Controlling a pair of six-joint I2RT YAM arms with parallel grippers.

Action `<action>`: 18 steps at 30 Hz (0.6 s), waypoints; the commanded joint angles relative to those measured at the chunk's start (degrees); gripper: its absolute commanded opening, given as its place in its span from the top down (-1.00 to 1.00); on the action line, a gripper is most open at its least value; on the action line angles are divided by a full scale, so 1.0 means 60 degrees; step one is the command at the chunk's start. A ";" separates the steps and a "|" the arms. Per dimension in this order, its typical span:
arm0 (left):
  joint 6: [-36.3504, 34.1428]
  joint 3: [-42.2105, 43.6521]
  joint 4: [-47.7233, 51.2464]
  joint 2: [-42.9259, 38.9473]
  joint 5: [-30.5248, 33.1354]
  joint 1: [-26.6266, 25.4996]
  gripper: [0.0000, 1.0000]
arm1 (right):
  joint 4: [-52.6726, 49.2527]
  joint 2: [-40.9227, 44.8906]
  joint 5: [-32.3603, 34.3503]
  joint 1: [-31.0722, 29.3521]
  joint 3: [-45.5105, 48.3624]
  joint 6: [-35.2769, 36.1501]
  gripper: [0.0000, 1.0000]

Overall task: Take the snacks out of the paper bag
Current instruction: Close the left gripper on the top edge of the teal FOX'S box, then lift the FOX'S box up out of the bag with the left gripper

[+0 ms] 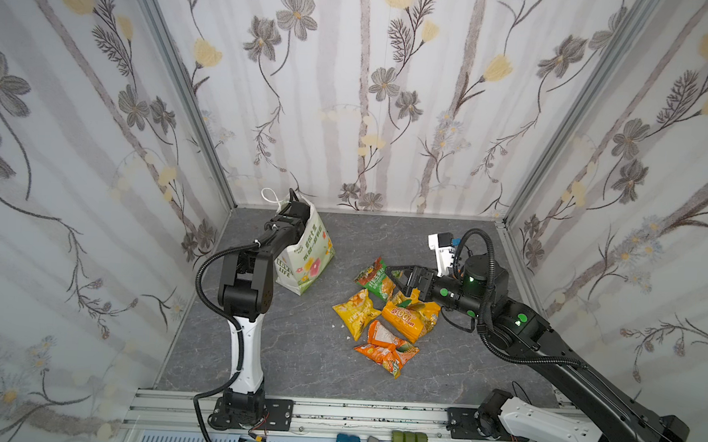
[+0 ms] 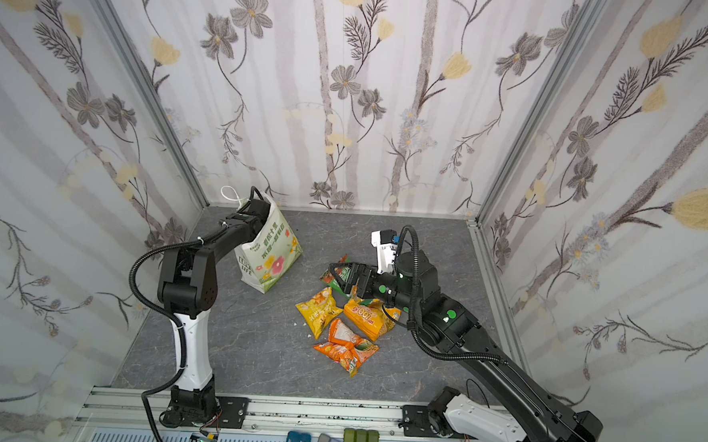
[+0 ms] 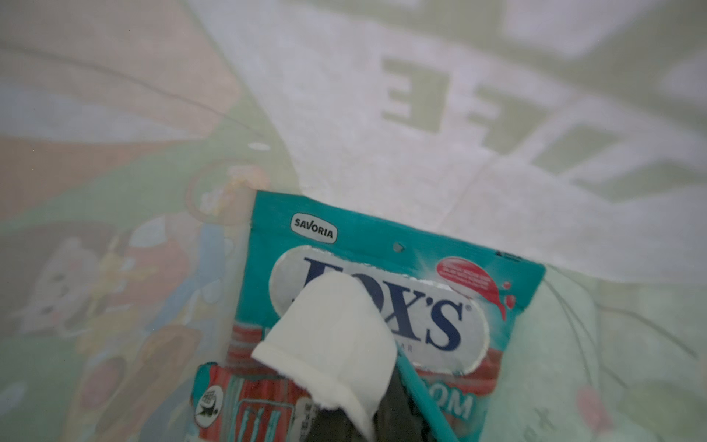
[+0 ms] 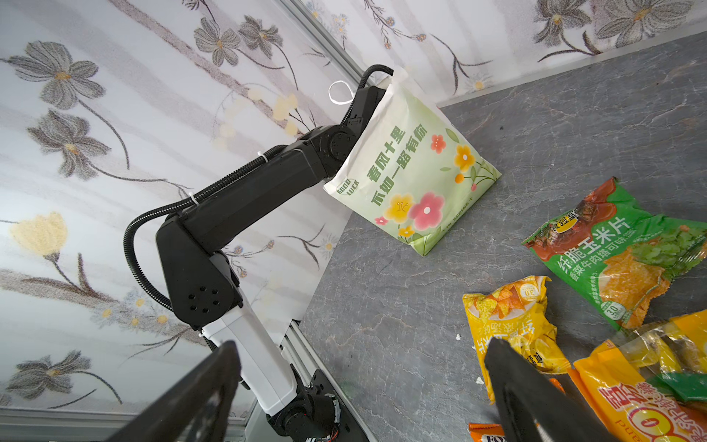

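Five snacks (image 1: 405, 316) lay out to the right of the paper bag (image 1: 306, 265), clear of it. Over them the right gripper (image 1: 399, 277) hung spread and empty, likely waiting its turn. Inside the bag, the left gripper (image 3: 344, 336) was clamped on a teal-and-white packet (image 3: 440, 275), ready for lifting out.

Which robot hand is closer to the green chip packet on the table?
Right. The right gripper hangs open close beside the green packet. The left gripper is farther off, down inside the paper bag, shut on a teal packet.
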State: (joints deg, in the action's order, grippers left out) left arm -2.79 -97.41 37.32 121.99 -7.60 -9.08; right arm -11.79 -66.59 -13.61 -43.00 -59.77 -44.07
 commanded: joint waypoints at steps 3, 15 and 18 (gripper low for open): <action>0.0005 -0.0327 0.0418 -0.0319 -0.0069 0.0012 1.00 | 0.0442 0.0002 -0.0090 0.0004 0.0030 -0.0038 -0.99; -0.0005 -0.0913 0.0846 -0.0785 -0.0053 0.0005 1.00 | 0.0445 0.0023 -0.0077 0.0001 0.0059 -0.0037 -0.99; -0.0008 -0.1051 0.0925 -0.0933 -0.0038 -0.0003 1.00 | 0.0445 0.0023 -0.0083 0.0004 0.0059 -0.0037 -0.99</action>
State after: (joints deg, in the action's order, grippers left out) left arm -2.79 -102.67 41.87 117.54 -7.75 -9.08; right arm -11.77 -66.57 -13.61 -43.00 -59.46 -44.07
